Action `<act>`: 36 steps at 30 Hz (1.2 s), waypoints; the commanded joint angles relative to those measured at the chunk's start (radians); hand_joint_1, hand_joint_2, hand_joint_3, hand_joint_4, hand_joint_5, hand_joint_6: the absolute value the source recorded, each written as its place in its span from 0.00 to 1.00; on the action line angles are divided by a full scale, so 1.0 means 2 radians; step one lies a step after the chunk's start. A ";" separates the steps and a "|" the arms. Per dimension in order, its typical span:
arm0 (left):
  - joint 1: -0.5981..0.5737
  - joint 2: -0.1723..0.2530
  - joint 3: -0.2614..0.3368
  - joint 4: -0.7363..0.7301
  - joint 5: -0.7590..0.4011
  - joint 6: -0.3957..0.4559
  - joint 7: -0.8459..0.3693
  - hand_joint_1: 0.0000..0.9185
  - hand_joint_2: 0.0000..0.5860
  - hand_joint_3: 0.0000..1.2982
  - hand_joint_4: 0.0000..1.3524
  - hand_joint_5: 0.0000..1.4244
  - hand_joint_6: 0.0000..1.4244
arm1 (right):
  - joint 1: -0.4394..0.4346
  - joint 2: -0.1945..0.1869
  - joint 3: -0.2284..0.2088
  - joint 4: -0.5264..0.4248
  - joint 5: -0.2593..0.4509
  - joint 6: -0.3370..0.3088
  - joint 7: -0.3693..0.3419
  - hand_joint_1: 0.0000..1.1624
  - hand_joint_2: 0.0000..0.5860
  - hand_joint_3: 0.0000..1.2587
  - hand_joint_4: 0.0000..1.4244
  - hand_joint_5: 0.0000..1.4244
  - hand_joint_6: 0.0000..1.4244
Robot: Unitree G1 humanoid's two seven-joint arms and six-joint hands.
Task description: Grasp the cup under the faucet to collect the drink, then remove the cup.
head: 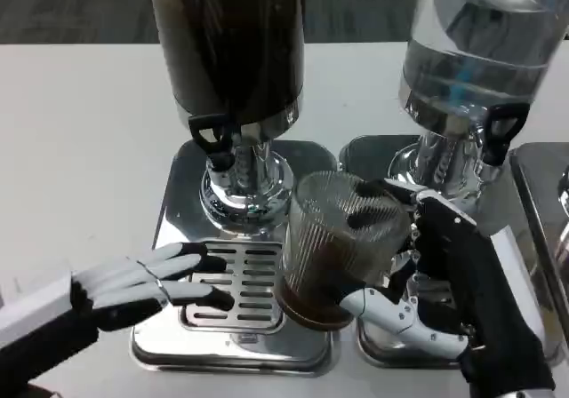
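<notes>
A ribbed clear cup (333,242) with dark drink in its bottom is tilted and sits to the right of the dark dispenser's faucet (216,140), over the right edge of the drip tray (236,284). My right hand (444,291) grips the cup from its right side, thumb on its front and fingers around its back. My left hand (147,282) is held well above the left part of the drip grate, fingers together and holding nothing.
The dark drink dispenser (229,51) stands behind the tray. A clear water dispenser (476,60) with its own black faucet (500,127) and tray stands at the right. A metal tray edge (542,202) shows at the far right.
</notes>
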 commanded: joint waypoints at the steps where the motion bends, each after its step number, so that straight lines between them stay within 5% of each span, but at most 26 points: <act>1: 0.001 0.018 -0.003 0.014 0.018 -0.026 0.018 0.05 0.28 0.16 0.01 0.00 0.05 | 0.003 0.003 0.000 -0.026 0.010 -0.024 -0.002 0.59 0.58 0.37 0.37 0.53 0.76; 36: 0.001 0.045 -0.033 0.044 0.018 -0.042 0.074 0.01 0.23 0.15 0.00 0.00 0.06 | 0.005 -0.007 -0.008 -0.034 0.003 -0.039 -0.001 0.59 0.56 0.38 0.39 0.55 0.79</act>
